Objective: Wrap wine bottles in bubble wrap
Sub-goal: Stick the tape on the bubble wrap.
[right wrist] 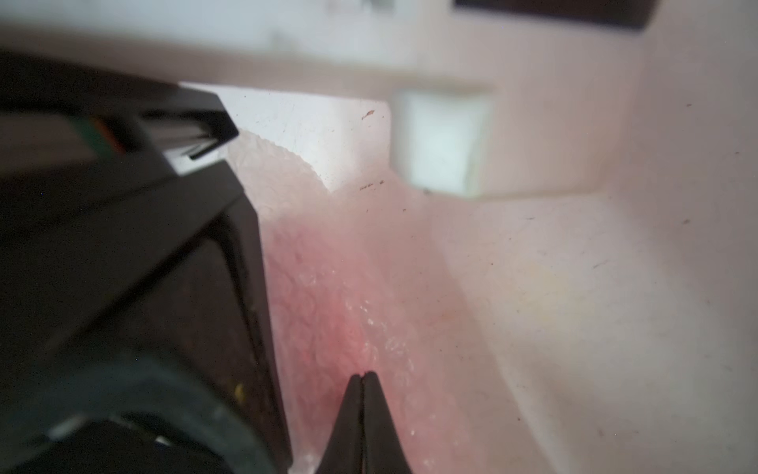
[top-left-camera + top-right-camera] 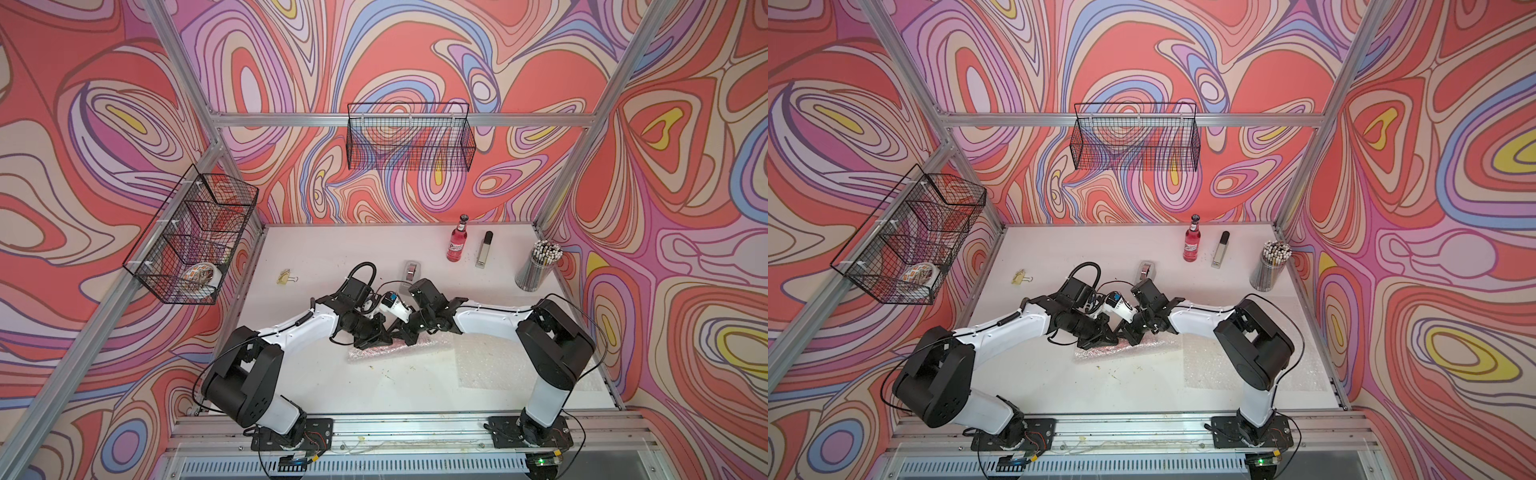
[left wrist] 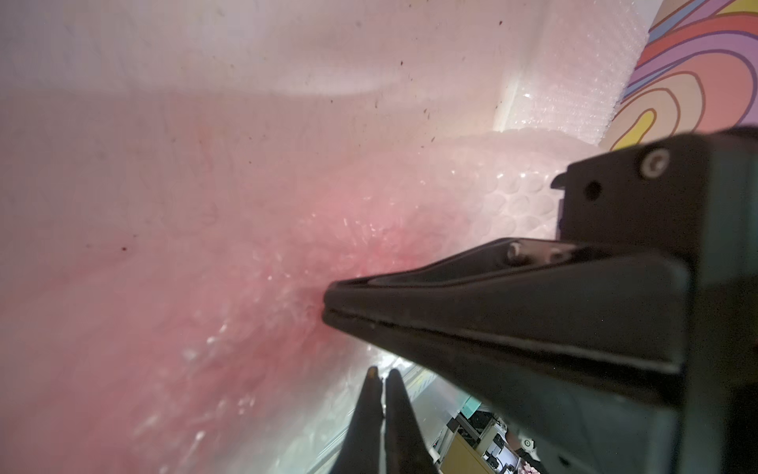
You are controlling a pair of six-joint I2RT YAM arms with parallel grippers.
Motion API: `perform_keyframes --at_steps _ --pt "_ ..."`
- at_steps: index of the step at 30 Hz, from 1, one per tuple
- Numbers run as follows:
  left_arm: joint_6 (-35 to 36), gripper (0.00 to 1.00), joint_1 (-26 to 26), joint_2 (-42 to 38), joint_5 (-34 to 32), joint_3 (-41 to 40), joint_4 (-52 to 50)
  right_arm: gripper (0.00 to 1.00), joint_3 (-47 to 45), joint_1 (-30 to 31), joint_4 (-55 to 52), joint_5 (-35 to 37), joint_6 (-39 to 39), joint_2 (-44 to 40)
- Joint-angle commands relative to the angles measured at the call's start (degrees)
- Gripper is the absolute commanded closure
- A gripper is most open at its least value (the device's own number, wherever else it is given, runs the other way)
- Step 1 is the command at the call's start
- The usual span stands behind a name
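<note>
Arms fold inward from their bases at the near edge and meet over the middle of the desk [image 2: 332, 382]. In both top views the left arm [image 2: 291, 328] rises to a raised elbow, then runs its white forearm towards the centre with the wrist bent down. The right arm [image 2: 486, 320] mirrors it from the other side, so the two wrists sit close together.

Beneath them a roll of bubble wrap [image 2: 432, 344] lies flat on the desk, lengthwise across it. The pink-red of the wine bottle [image 3: 262, 295] inside shows through the film, but the bottle's outline is too blurred to make out.

The left fingers [image 3: 378, 390] are pressed together with only a hairline between them, tips at the wrap. The right fingers [image 1: 360, 379] are likewise closed tip to tip and pushed against the pink part of the roll. Whether either pair has film nipped between its tips cannot be told.

A second wine bottle [image 2: 457, 240] stands upright near the far edge, well apart from the arms, beside a silver-and-black bar [image 2: 483, 249]. A second sheet of bubble wrap [image 2: 494, 361] lies spread flat on the right side of the desk, just beside the roll. A grey tape dispenser [image 2: 412, 270] sits just beyond the wrists.
</note>
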Motion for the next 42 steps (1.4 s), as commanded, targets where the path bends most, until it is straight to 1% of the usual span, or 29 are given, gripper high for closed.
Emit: perform_keyframes --at_steps 1,3,12,15,19,23,27,32,37,42 --pt "-1.70 0.94 -0.23 -0.77 0.07 -1.01 3.59 0.94 -1.13 0.68 -2.44 -0.62 0.36 0.07" --pt "-2.29 0.95 -0.41 -0.90 0.85 -1.65 4.99 0.94 -1.11 0.68 -2.52 -0.36 0.24 0.15" --pt "-2.29 0.96 -1.80 0.07 2.33 -2.93 5.26 0.94 -0.95 0.68 -3.16 0.41 0.01 0.47" --pt "-1.57 0.97 -1.91 0.01 1.57 -3.46 3.74 0.94 -1.04 0.68 -3.23 0.52 -0.08 0.51" --pt "0.58 0.98 -1.91 -0.42 -1.58 -3.79 0.45 0.94 -1.03 0.68 -3.19 0.53 -0.02 0.60" --pt "-0.80 0.99 -2.33 -1.04 -1.86 -5.48 3.32 0.94 -1.04 0.67 -3.09 0.55 0.09 0.60" --pt "-1.51 0.99 -3.17 -1.38 -2.33 -6.24 4.60 0.94 -1.03 0.58 -3.14 0.92 0.18 0.90" --pt "-2.85 0.99 -3.93 -3.95 -3.37 -7.54 4.72 0.94 -1.09 0.58 -3.15 1.17 0.09 1.04" --pt "-4.47 0.99 -4.46 -2.52 -2.88 -10.15 8.44 0.94 -0.96 0.53 -3.21 0.70 0.32 0.86" --pt "-3.45 0.99 -4.54 -2.42 -4.54 -9.62 7.39 0.93 -0.95 0.57 -3.23 0.13 0.71 0.18"
